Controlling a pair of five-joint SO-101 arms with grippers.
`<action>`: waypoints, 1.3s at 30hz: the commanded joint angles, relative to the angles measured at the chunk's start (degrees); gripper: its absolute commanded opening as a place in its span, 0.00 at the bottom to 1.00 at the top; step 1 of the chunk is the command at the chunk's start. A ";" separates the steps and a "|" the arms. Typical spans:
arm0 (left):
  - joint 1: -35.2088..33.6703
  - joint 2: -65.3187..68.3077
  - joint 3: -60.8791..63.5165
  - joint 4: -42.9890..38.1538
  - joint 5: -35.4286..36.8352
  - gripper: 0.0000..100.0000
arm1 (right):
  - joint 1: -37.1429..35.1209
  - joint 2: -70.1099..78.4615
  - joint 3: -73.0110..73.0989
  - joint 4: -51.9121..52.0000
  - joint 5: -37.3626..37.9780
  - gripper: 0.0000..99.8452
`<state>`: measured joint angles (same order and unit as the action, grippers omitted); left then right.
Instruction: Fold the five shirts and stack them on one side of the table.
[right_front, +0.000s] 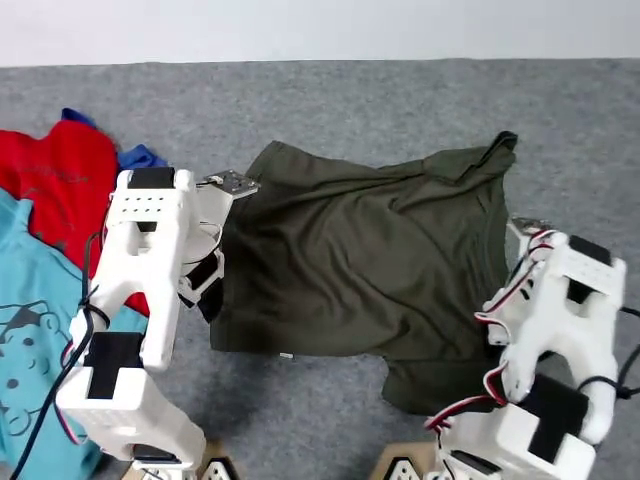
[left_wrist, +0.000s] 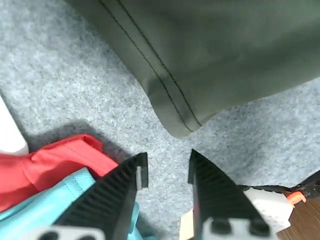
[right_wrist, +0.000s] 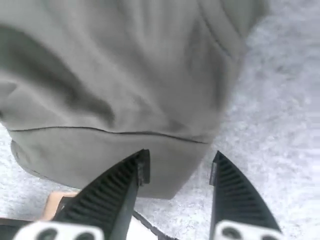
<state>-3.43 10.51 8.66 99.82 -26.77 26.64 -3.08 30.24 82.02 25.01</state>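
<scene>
An olive green shirt (right_front: 365, 255) lies crumpled and partly folded in the middle of the grey table. My left gripper (left_wrist: 167, 171) stands open just above the carpet, a short way off the shirt's hemmed lower left corner (left_wrist: 179, 125), touching nothing. At the shirt's right side, my right gripper (right_wrist: 180, 167) hangs open over a sleeve edge (right_wrist: 165, 160), with cloth below the gap between its fingers and nothing held. A red shirt (right_front: 60, 180), a blue one (right_front: 140, 157) and a teal printed one (right_front: 30, 330) lie heaped at the left.
The red shirt (left_wrist: 50, 160) and the teal shirt (left_wrist: 65, 197) lie close beside my left gripper. Bare grey carpet (right_front: 330, 100) runs behind the olive shirt and along the front (right_front: 300, 410). Both arm bases stand at the front edge.
</scene>
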 joint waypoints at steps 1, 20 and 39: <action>-0.35 -2.55 0.04 0.70 0.53 0.15 | 1.10 0.48 -2.81 0.48 0.62 0.21; -0.35 -2.99 0.04 0.70 0.53 0.15 | -1.80 15.34 -1.23 -7.16 -1.67 0.15; 9.41 -2.37 4.18 0.53 0.44 0.15 | -4.79 -3.65 -2.02 -1.98 3.43 0.01</action>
<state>2.02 10.51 12.09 99.82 -26.68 23.38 -3.08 29.19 79.03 27.74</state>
